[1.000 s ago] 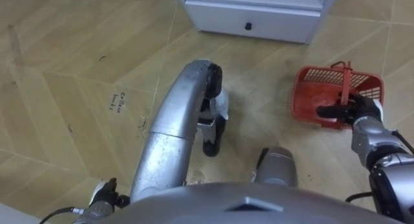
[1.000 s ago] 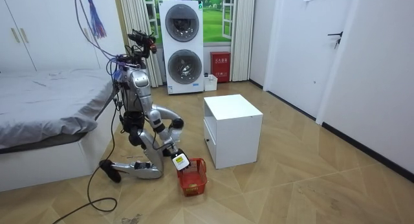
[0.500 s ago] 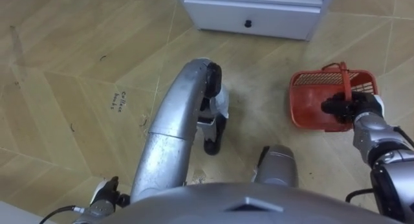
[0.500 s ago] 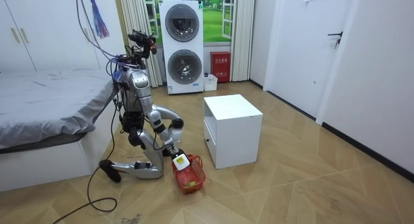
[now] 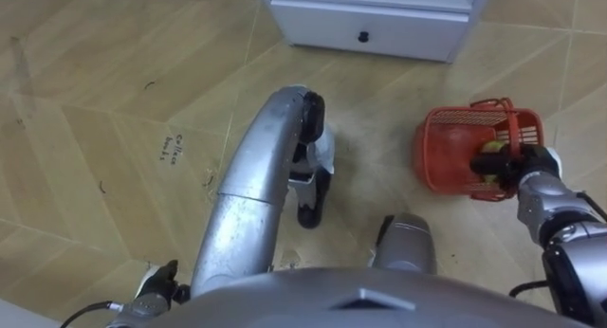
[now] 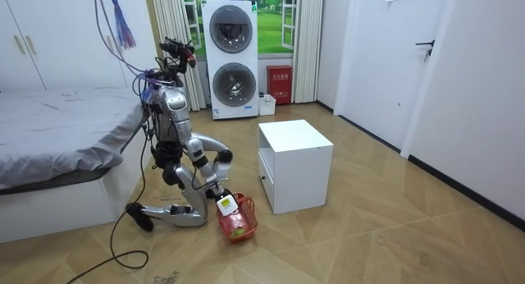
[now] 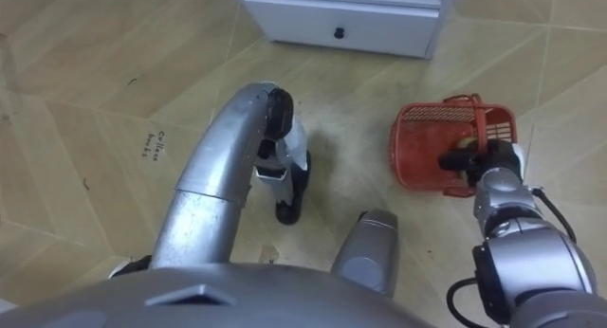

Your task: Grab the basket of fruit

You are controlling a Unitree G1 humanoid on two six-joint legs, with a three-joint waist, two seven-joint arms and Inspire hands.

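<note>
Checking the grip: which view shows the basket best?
The left eye view: the red basket is close, tilted, with the right hand curled round its handle and yellow fruit inside. The right eye view shows much the same. The room view shows it small, low beside the kneeling robot, near the white cabinet.

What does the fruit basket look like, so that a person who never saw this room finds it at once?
Start at the white cabinet in the middle of the room; the robot kneels on the wooden floor beside it. The fruit basket is at its right hand, which grips the handle. It is the one red thing by the robot: lattice walls, yellowish fruit inside.
</note>
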